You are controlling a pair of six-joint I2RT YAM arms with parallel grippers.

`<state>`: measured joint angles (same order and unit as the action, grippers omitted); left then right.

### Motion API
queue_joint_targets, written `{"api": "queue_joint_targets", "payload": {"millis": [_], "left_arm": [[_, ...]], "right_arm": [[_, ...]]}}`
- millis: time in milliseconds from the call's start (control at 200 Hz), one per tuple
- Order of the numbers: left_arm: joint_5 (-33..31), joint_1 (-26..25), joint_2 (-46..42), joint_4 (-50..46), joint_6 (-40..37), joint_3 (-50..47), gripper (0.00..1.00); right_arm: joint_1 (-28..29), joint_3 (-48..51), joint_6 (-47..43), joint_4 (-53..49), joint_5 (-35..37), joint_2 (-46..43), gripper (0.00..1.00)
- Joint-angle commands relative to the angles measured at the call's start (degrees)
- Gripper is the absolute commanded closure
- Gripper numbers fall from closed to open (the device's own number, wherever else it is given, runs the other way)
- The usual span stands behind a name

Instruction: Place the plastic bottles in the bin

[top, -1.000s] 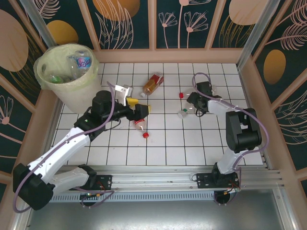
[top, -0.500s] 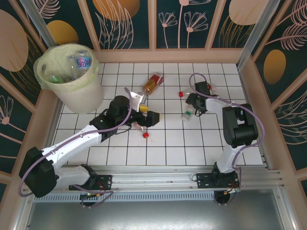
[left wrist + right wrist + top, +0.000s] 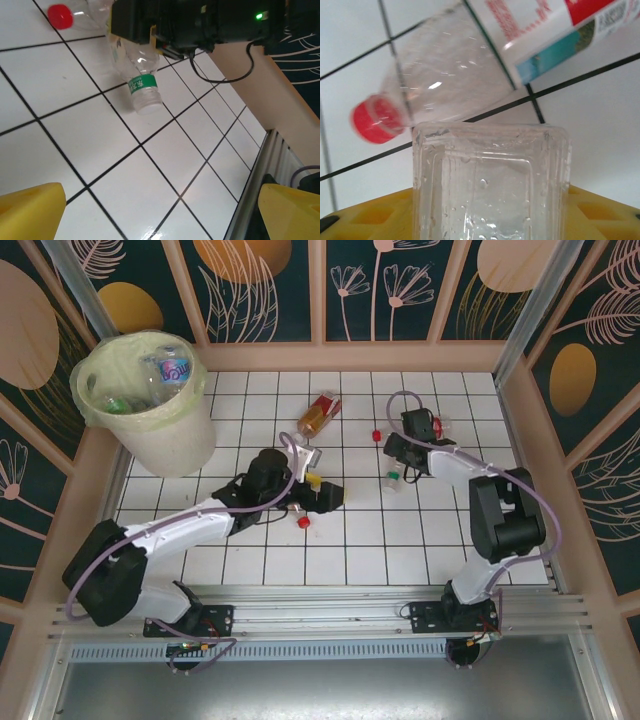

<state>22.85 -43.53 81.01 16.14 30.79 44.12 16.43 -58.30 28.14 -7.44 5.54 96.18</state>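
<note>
On glossy white tiles [image 3: 400,540] right of centre, the right gripper [image 3: 400,465] pinches a clear, square-bottomed green-labelled bottle [image 3: 141,75] between yellow pads [image 3: 365,220], beside a smooth red-capped bottle [image 3: 445,75]; the left gripper [image 3: 322,490] gapes wide at centre, well apart from the round cream bag-lined bin [image 3: 175,435] far left.

Your bin [image 3: 178,445], a round cream bucket lined with a clear bag, stands upright at the table's far left corner, with several bottles [image 3: 170,366] already inside. An amber bottle [image 3: 318,416] with a red label lies on its side near the far edge. Toward the right, a clear green-labelled bottle [image 3: 142,90] lies just beside a red-capped bottle [image 3: 445,70]. A third clear bottle [image 3: 299,516] lies mid-table, its red cap toward you.
</note>
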Motion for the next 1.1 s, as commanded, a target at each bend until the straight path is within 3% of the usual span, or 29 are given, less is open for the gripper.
{"api": "queue_joint_targets", "payload": {"millis": [0,175,420,776,1096], "left_arm": [[4.3,-0.3,2.3,13.1,4.9,-2.3,0.01],[6.2,-0.3,6.9,20.5,8.7,-2.3,0.02],[8.0,-0.5,12.4,28.8,14.3,-1.4,0.1],[7.7,-3.8,16.8,31.8,15.6,2.7,0.11],[4.5,-5.2,20.7,35.6,18.0,3.9,0.36]], "right_arm": [[2.5,2.0,-1.8,2.9,-0.9,-5.8,0.41],[7.1,3.6,-1.5,4.5,-2.4,-12.6,0.41],[10.0,8.1,0.1,8.2,-7.6,-21.9,0.41],[11.4,11.3,1.9,10.8,-13.7,-28.0,0.41],[11.6,13.0,3.2,11.3,-14.3,-29.7,0.41]]}}
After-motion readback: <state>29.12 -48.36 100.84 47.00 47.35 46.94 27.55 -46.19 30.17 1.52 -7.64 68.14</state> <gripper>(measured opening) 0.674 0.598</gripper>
